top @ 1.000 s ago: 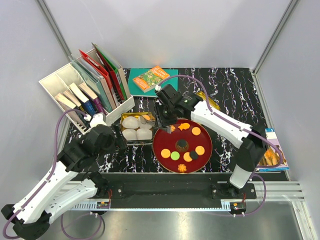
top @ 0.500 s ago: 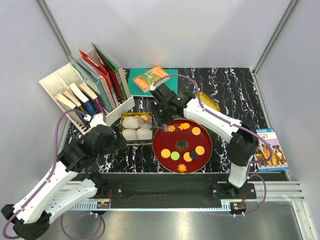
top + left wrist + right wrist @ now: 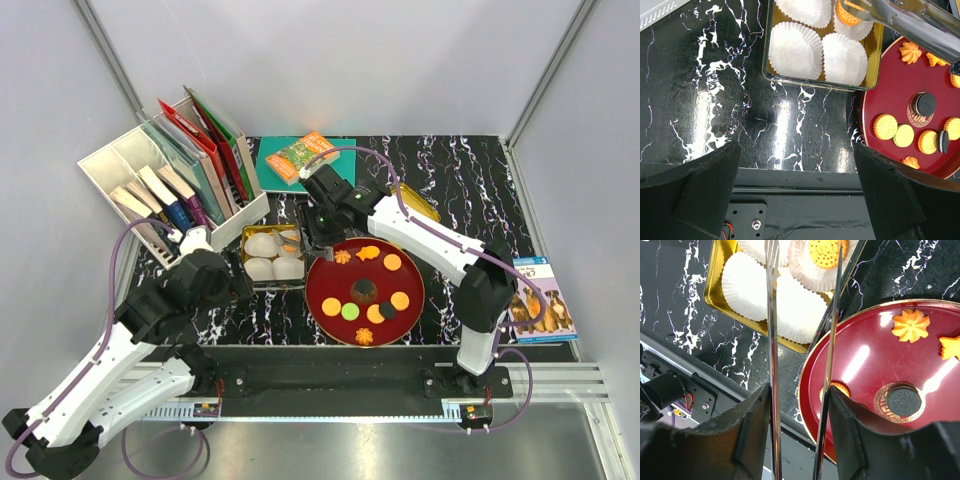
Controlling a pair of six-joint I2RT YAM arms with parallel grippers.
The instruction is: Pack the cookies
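Marble top (image 3: 470,180): R tool (image 3: 800,435), tongs (image 3: 771,315) over tin (image 3: 714,296)

On my feed the table (image 3: 715,100) is glossy black marble-look stuff with glare all over it. The plate (image 3: 860,365) is smooth, shiny red with a gold rim. The tin (image 3: 714,299) looks like gold-coloured metal, and the paper cups (image 3: 792,50) are matt, pleated white paper. The tongs (image 3: 771,340) are mirror-polished metal. The cookies (image 3: 885,126) look matt with bumpy edges.
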